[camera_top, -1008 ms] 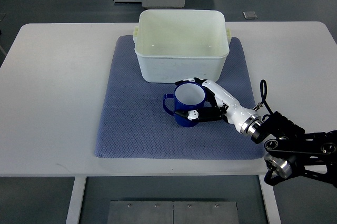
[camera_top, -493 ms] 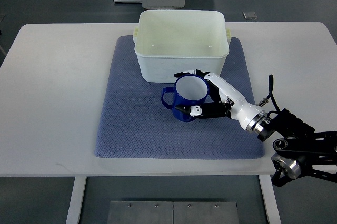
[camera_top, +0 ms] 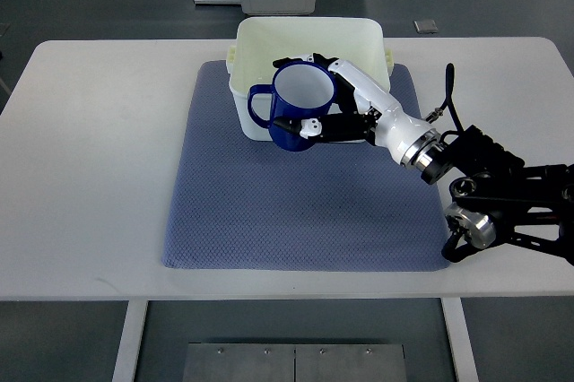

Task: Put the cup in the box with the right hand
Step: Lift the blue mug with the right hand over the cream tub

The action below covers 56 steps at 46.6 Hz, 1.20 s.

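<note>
Right hand (camera_top: 345, 108) fingers (camera_top: 314, 126) wrapped round cup (camera_top: 294, 108) body. Cup aloft over box (camera_top: 309, 41) near wall, toward surface (camera_top: 99, 131) far edge. Mouth up, slightly tilted; handle points toward left edge; long axis near vertical. Judged rigid, light, glossy, maybe slippery; body grip sound, handle free. Left hand unseen.

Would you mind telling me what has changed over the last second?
The right hand, still gripping the blue cup, lifted it off the blue mat and carried it up over the white box's front edge. Box and mat stayed put.
</note>
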Motion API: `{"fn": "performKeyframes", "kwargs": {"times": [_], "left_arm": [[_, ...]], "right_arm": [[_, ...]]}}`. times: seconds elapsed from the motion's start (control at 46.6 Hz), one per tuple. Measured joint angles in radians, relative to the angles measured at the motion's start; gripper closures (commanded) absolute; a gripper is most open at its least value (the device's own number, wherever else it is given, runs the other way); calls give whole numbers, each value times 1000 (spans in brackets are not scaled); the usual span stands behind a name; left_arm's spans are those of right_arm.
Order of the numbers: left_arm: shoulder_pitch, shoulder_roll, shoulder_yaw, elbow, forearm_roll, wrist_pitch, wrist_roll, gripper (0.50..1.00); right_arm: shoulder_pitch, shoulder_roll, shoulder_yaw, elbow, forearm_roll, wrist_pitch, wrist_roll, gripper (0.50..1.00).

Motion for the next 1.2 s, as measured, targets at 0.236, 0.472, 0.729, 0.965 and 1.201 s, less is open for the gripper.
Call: {"fn": "performKeyframes", "kwargs": {"times": [0.236, 0.472, 0.729, 0.965, 1.201], "left_arm": [[-1, 0, 0, 0, 0, 0, 0, 500], [0, 0, 0, 0, 0, 0, 0, 500], [-1, 0, 0, 0, 0, 0, 0, 500], [0, 0, 0, 0, 0, 0, 0, 500], [0, 0, 0, 0, 0, 0, 0, 500]], "right_arm": [[90, 64, -2, -70, 111, 0, -30, 1000], [119, 135, -5, -173, 183, 0, -72, 1000], [137, 206, -7, -314, 236, 0, -117, 1000], [143, 260, -8, -442, 268, 0, -165, 1000], [144, 313, -12, -582, 294, 15, -226, 1000]]}}
